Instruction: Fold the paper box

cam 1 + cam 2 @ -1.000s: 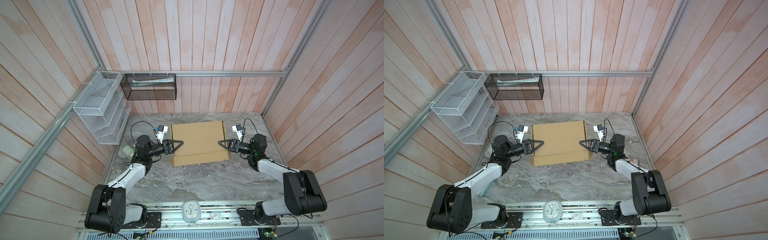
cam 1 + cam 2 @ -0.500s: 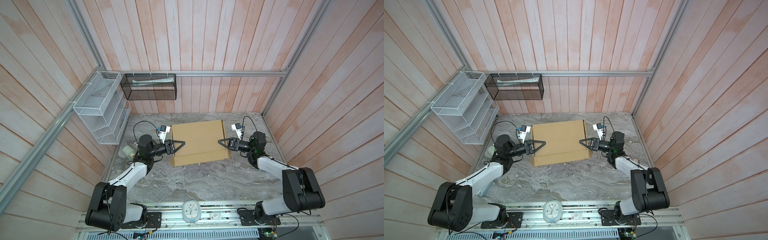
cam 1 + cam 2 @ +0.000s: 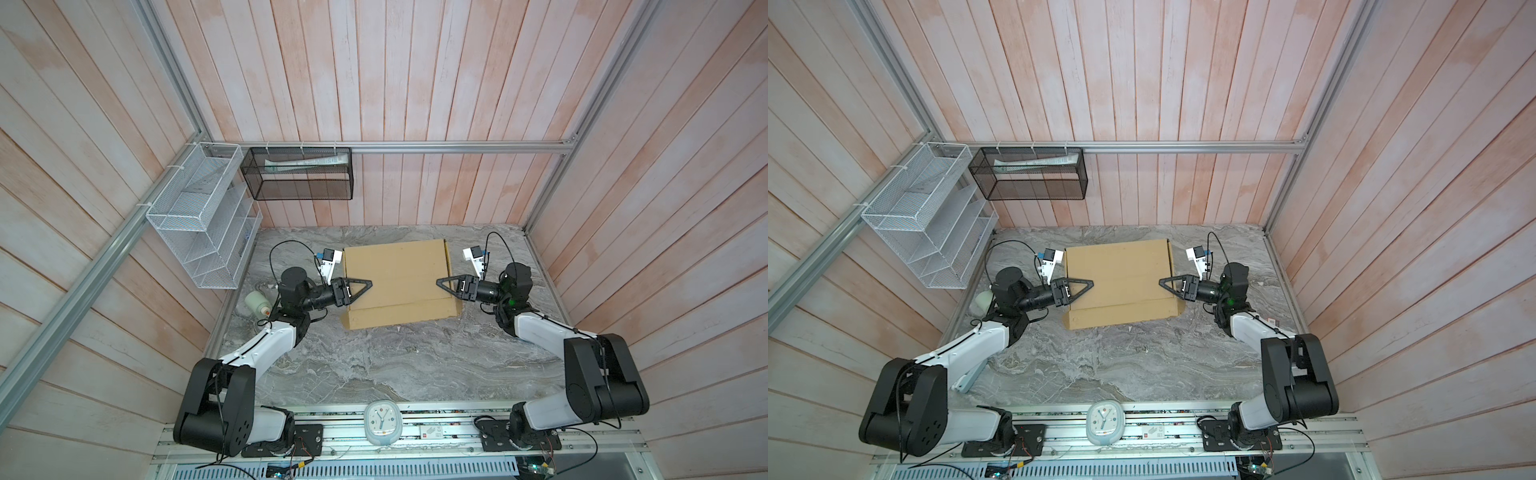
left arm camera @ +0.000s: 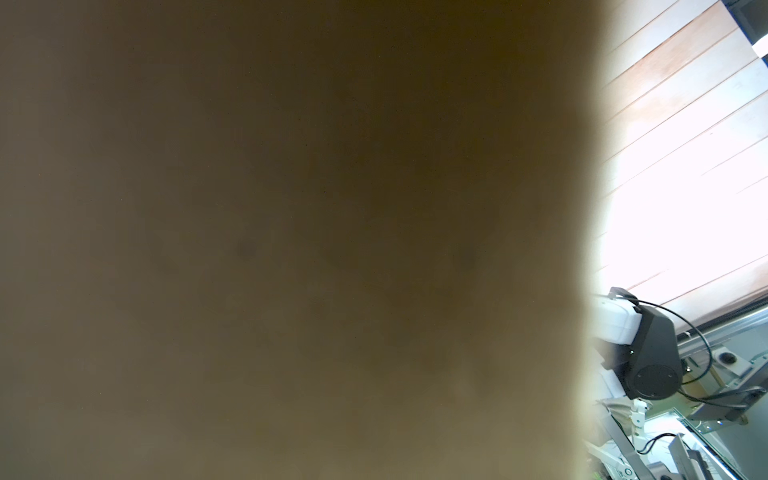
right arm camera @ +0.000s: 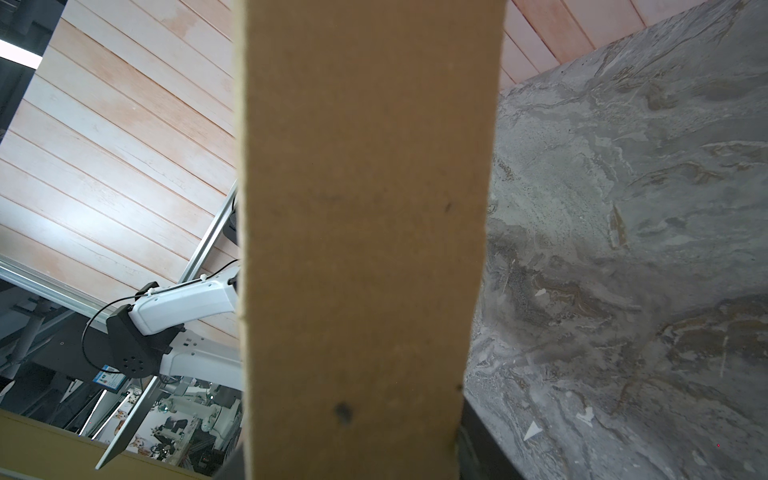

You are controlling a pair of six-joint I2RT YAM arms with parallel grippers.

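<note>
So there's a grey marble-look table [image 3: 374, 365], and the plain brown corrugated cardboard box [image 3: 399, 274] sits toward the back middle of it. It looks like a shallow mailer with the lid down and a front flap showing along the near edge. In both top views it sits right between the two arms. The left pincer [image 3: 361, 286] reaches over the box's left edge and the right pincer [image 3: 446, 284] over its right edge. Each shows one black triangular finger lying on top of the lid, and it looks like the right one is clamped on the cardboard, but honestly I can't tell if the left one is clamped or just loose. The left wrist view is basically all blurry brown cardboard [image 4: 291, 228]. A small pale blue clock [image 3: 381, 422] sits at the front rail, and a little white bottle [image 3: 257, 302] lies by the left arm.
</note>
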